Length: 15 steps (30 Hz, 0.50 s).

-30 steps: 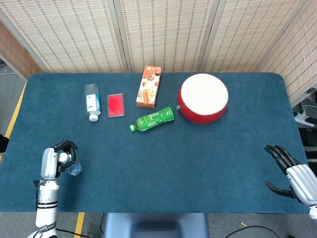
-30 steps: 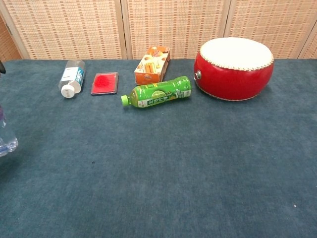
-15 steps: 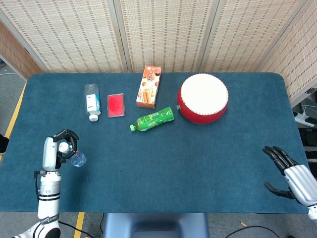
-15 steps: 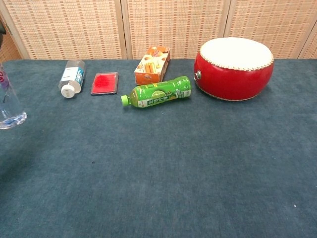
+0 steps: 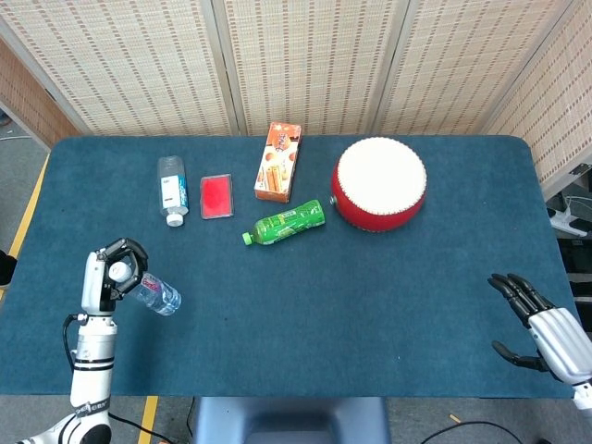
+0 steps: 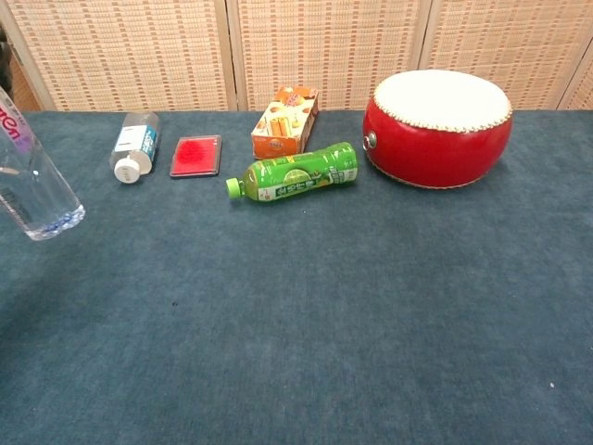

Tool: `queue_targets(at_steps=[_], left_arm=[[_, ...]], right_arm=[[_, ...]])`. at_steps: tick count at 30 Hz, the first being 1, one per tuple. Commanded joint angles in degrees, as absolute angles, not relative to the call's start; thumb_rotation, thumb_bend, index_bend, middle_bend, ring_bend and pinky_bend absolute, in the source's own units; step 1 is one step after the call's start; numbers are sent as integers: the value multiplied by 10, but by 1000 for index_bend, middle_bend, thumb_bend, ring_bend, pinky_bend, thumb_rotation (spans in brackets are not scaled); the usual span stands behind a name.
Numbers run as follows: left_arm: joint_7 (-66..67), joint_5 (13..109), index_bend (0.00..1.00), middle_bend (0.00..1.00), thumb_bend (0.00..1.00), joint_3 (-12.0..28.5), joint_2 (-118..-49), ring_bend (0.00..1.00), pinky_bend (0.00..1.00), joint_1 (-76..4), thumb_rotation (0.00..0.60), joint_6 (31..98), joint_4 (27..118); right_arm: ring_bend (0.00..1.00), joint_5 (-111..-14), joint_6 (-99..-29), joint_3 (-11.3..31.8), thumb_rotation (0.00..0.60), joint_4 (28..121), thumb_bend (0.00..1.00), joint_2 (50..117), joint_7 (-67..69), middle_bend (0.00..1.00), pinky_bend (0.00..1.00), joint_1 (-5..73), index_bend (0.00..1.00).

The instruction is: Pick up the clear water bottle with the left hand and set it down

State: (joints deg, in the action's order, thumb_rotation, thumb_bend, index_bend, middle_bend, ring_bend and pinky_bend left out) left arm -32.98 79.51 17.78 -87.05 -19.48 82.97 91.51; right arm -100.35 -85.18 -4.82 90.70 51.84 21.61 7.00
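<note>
We saw the left hand (image 5: 111,275) with fingers (image 5: 130,252) wrapped round the clear water bottle (image 5: 157,295), which tilted, base outward. The right hand (image 5: 546,328) held nothing, fingers apart.

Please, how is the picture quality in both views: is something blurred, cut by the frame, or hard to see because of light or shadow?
Head view: even light, sharp; the clear water bottle in the left hand is hard to read against the table. Chest view: sharp too, but the bottle is cut by the left edge, with a soft shadow under it; the red drum shows no glare.
</note>
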Motion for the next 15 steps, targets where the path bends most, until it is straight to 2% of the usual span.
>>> queue_targets(at_steps=[1, 4, 6, 13, 15], left_arm=[[-80, 809, 643, 740, 671, 168, -918, 686, 686, -214, 600, 877, 776], [-27, 828, 648, 741, 667, 159, -935, 686, 687, -220, 600, 895, 733], [-41, 828, 649, 741, 668, 154, -935, 686, 686, -220, 600, 888, 742], [-266, 800, 649, 742, 667, 150, -876, 686, 687, -208, 600, 813, 893], [-329, 808, 649, 741, 668, 150, -864, 686, 687, -206, 600, 807, 912]], right_arm=[[3, -1003, -854, -47, 600, 907, 182, 519, 217, 38, 290, 69, 0], [3, -1001, -854, -47, 600, 906, 182, 520, 216, 38, 290, 69, 0], [3, -1001, -853, -47, 600, 907, 181, 520, 215, 38, 290, 70, 0], [3, -1002, -851, -49, 600, 908, 182, 519, 213, 38, 290, 70, 0], [3, -1002, -851, -49, 600, 908, 182, 519, 214, 38, 290, 70, 0]])
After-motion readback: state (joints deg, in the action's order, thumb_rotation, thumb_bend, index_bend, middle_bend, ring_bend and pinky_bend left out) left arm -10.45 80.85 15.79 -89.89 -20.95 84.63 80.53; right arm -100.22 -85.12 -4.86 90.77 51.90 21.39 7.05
